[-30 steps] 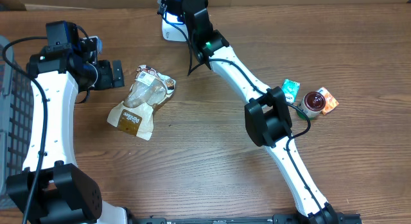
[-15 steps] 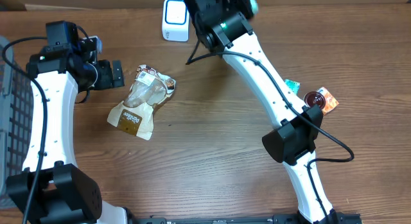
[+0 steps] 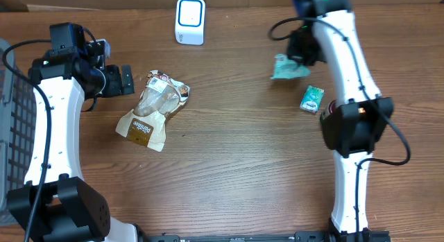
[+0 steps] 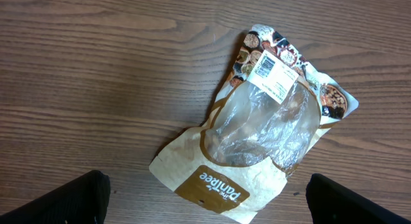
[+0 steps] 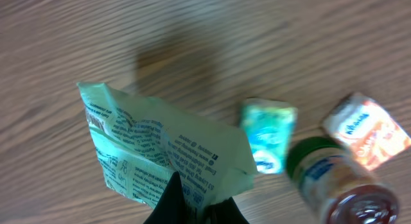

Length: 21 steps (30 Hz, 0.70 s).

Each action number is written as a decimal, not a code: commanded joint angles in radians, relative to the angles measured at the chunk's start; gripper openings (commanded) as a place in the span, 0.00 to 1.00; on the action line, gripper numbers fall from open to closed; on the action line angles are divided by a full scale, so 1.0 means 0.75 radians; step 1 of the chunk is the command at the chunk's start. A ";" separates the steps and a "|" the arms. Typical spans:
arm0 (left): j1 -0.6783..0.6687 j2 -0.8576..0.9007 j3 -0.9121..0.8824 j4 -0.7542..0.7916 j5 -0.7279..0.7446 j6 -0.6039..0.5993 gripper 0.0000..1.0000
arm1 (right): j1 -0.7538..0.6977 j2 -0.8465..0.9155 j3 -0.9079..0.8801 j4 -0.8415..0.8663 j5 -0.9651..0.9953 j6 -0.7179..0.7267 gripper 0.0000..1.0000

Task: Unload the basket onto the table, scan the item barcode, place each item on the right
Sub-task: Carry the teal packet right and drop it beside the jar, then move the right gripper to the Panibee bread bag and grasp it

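Observation:
My right gripper (image 3: 296, 59) is shut on a pale green printed packet (image 3: 284, 68), held above the table at the back right. In the right wrist view the packet (image 5: 154, 153) hangs from the dark fingertips (image 5: 176, 198) with its printed face toward the camera. A white scanner (image 3: 189, 20) with a blue ring stands at the back centre, well left of the packet. My left gripper (image 3: 122, 80) stands open just left of a brown and clear snack bag (image 3: 152, 109). In the left wrist view the bag (image 4: 263, 128) lies flat, white barcode label up, between the wide-apart fingers (image 4: 58, 201).
A small teal packet (image 3: 312, 98) lies on the table under the right arm. The right wrist view shows it (image 5: 270, 137) beside a green-lidded jar (image 5: 337, 185) and an orange packet (image 5: 366, 131). A grey basket (image 3: 8, 124) sits at the left edge.
The right arm has swung from the scanner at the back centre over to the right, carrying the green packet. The left arm and the snack bag have not moved.

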 commanded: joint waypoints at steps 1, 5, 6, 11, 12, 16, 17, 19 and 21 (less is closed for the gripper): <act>0.006 -0.015 0.020 0.000 0.005 0.025 1.00 | -0.042 -0.009 -0.110 -0.006 -0.107 -0.021 0.04; 0.006 -0.015 0.020 0.000 0.005 0.024 1.00 | -0.103 -0.009 -0.250 0.043 -0.075 -0.020 0.04; 0.006 -0.015 0.020 0.000 0.005 0.025 1.00 | -0.121 -0.009 -0.293 0.058 -0.070 -0.020 0.04; 0.006 -0.015 0.020 0.000 0.005 0.025 1.00 | -0.191 -0.009 -0.415 0.085 -0.070 -0.020 0.21; 0.006 -0.015 0.020 0.000 0.005 0.025 0.99 | -0.202 -0.009 -0.415 0.081 -0.071 -0.021 0.27; 0.006 -0.015 0.020 0.001 0.005 0.024 1.00 | -0.236 -0.014 -0.361 0.036 -0.076 -0.090 0.47; 0.006 -0.015 0.020 0.000 0.005 0.025 1.00 | -0.237 -0.014 -0.334 0.017 -0.077 -0.102 0.49; 0.006 -0.015 0.020 0.000 0.005 0.024 1.00 | -0.237 -0.014 -0.253 -0.018 -0.127 -0.144 0.50; 0.006 -0.015 0.020 0.000 0.005 0.025 1.00 | -0.225 -0.019 -0.175 -0.020 -0.264 -0.219 0.50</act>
